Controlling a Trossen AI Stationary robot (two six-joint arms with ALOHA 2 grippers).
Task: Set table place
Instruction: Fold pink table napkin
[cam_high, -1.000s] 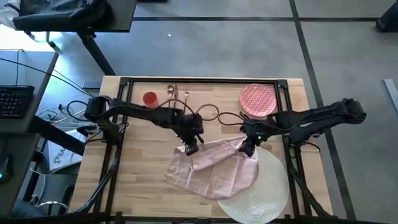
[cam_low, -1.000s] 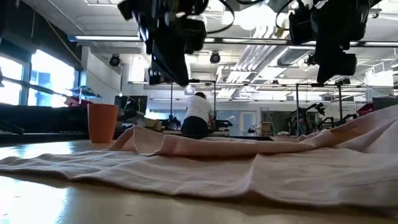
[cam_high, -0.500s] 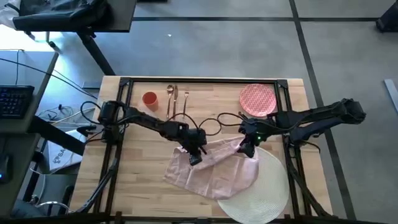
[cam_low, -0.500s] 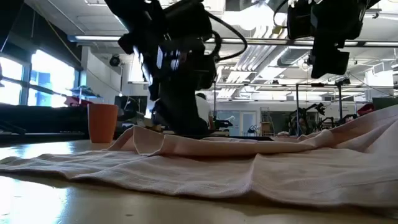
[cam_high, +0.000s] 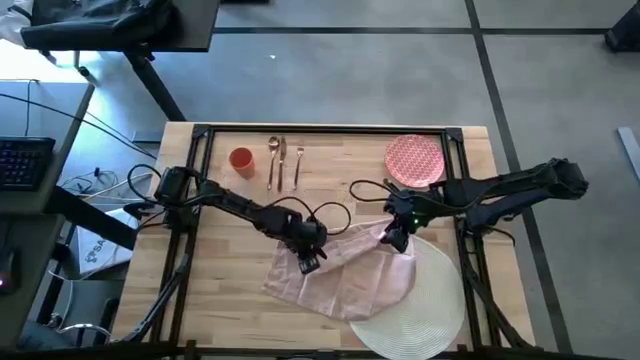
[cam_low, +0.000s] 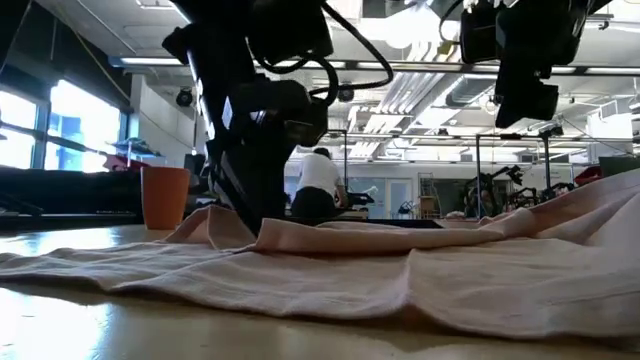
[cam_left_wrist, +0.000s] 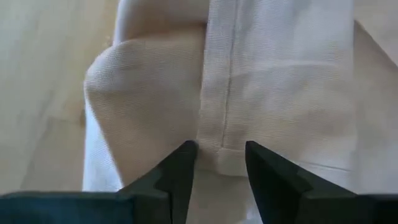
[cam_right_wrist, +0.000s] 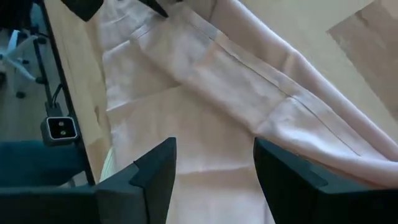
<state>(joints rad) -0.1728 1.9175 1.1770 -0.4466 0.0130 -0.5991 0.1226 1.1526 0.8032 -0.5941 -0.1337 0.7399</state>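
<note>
At frame centre, left gripper (cam_high: 308, 262) straddled napkin (cam_high: 345, 275) hem, fingers parted; right gripper (cam_high: 394, 241) parted above. Advice: close squarely on hem before lifting.

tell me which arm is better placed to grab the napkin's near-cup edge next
Left. The left gripper is down at the napkin on the cup side, its open fingers straddling a hem fold in its wrist view. The right gripper hangs open above the opposite end.
</note>
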